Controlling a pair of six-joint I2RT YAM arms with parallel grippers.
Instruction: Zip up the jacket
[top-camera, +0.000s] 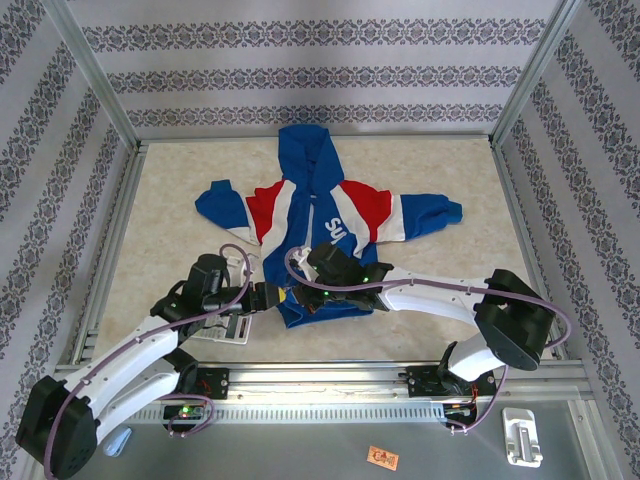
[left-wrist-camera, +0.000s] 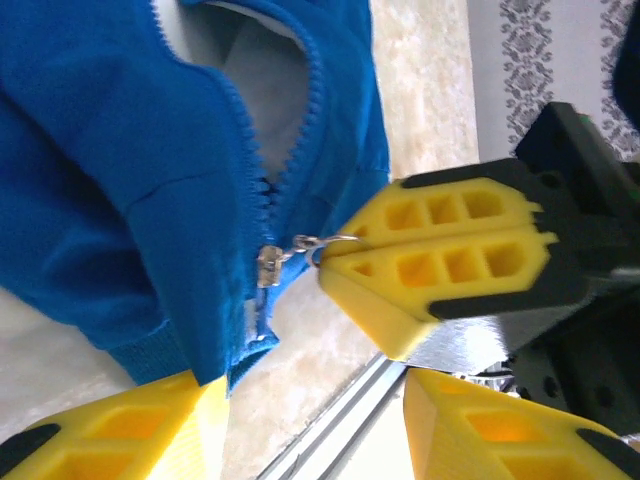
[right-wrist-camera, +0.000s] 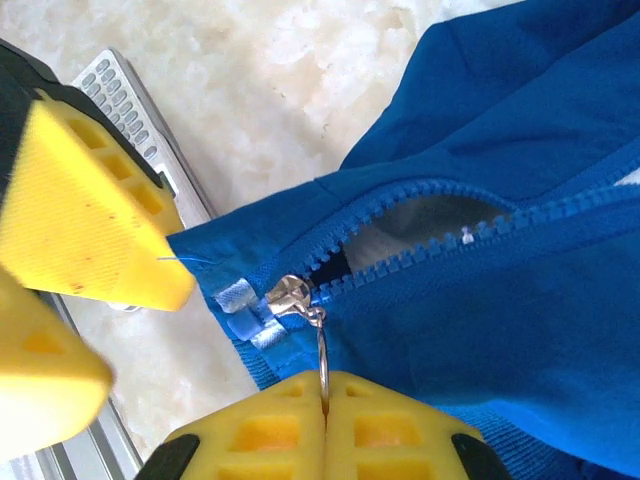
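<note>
The right jaws are clenched on the pull ring (right-wrist-camera: 322, 352) at the hem of the jacket (top-camera: 320, 215) on the bench (top-camera: 170, 180), and the left jaws gape released beside that hem.

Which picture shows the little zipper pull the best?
The right wrist view: the zipper pull sits close and sharp in the middle, its ring pinched by the right gripper. The left wrist view shows it smaller, side-on. In the top view it is too small to tell.

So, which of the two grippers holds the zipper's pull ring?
The right gripper, shut on the pull ring at the hem of the jacket; the left gripper stands open.
</note>
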